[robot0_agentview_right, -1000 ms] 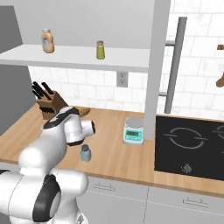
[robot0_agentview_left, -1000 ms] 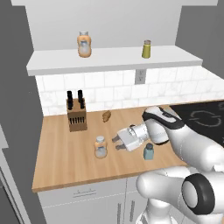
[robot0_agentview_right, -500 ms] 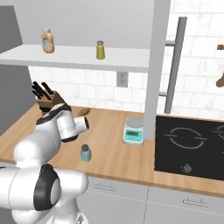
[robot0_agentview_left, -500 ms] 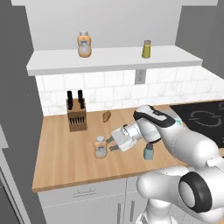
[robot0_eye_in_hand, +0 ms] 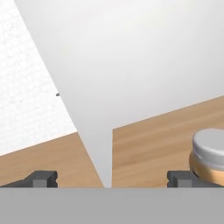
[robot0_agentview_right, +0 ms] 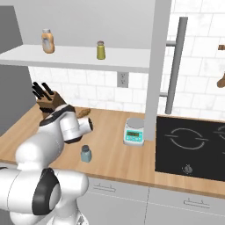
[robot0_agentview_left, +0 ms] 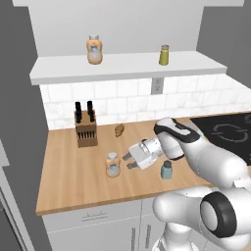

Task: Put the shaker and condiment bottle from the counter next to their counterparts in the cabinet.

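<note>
- Smooth wooden table point(robot0_agentview_left: 73, 181) under a white open cabinet point(robot0_agentview_left: 127, 68).
- Jaws point(robot0_agentview_left: 128, 161) gape wide, empty, beside the round-capped pale orange condiment bottle point(robot0_agentview_left: 112, 164).
- Translucent blue-grey shaker point(robot0_agentview_left: 166, 170) stands near the arm; hand view crops the bottle.

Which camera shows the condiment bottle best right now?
The left base view: the whole condiment bottle stands upright on the counter, just ahead of the open pincer. The hand view catches just its grey cap and orange shoulder at the right edge. In the right base view the arm hides it.
</note>
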{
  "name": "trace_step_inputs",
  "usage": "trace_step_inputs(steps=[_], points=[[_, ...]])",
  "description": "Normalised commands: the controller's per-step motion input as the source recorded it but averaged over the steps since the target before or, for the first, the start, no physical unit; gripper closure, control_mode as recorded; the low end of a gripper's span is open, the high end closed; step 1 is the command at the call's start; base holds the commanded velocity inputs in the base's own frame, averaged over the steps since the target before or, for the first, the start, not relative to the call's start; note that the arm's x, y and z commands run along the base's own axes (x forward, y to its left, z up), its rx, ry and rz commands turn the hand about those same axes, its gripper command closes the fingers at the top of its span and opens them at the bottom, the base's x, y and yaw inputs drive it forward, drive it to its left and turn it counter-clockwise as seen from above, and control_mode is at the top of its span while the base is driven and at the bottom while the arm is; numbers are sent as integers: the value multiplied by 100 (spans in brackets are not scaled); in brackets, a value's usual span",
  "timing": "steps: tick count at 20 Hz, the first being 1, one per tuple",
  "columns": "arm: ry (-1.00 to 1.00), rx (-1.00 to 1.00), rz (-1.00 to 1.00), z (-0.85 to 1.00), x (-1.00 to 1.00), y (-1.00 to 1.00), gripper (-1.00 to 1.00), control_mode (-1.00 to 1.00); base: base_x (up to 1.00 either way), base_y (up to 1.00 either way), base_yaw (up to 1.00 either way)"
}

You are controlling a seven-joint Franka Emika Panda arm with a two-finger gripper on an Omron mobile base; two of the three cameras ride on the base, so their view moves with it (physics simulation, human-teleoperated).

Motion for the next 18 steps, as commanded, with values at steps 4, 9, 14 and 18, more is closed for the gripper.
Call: trace_step_inputs(steps=[4,9,14,18], points=[[0,0,0,-14,34,0,-100,-100,0,0,0],[0,-3,0,-11,31,-7,-100,-100,0,0,0],[0,-1,0,-6,0,3,-100,-100,0,0,0],[0,0,0,-6,0,1,-100,-100,0,0,0]])
